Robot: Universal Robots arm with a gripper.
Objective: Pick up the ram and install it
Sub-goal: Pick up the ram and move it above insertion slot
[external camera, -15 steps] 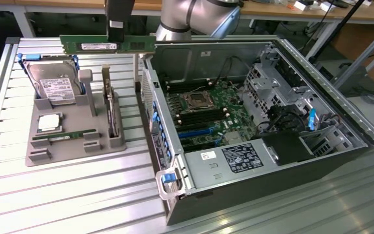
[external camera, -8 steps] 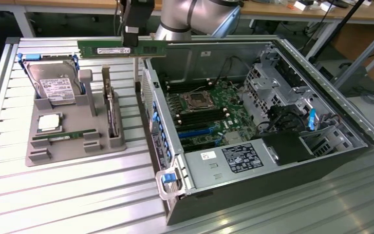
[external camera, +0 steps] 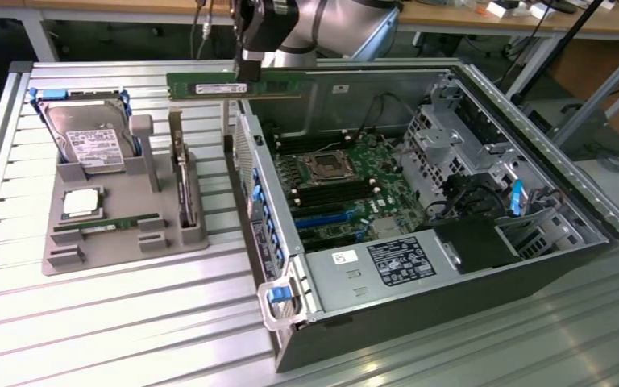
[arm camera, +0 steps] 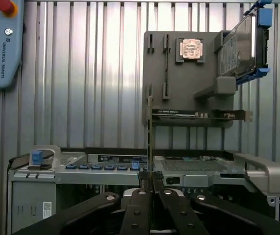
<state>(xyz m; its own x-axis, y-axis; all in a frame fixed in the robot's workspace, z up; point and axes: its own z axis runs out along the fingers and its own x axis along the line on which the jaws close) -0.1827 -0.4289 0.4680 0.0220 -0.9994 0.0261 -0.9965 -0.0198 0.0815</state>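
The ram (external camera: 234, 85), a long thin green stick, hangs level in the air over the left wall of the open computer case (external camera: 396, 322). My gripper (external camera: 248, 74) is shut on its middle from above. In the wrist view the ram (arm camera: 150, 132) appears edge-on as a thin line rising from between my closed fingertips, with my gripper (arm camera: 150, 180) pinching it. The green motherboard (external camera: 337, 181) with its dark memory slots (external camera: 301, 147) lies below and toward the exterior view's right of the stick.
A grey holder (external camera: 116, 242) at the exterior view's left carries a silver hard drive (external camera: 86, 137), a processor (external camera: 81, 201), another green stick (external camera: 105, 224) and an upright expansion card (external camera: 184, 189). The case's drive cages (external camera: 450, 137) and cables stand at its right side.
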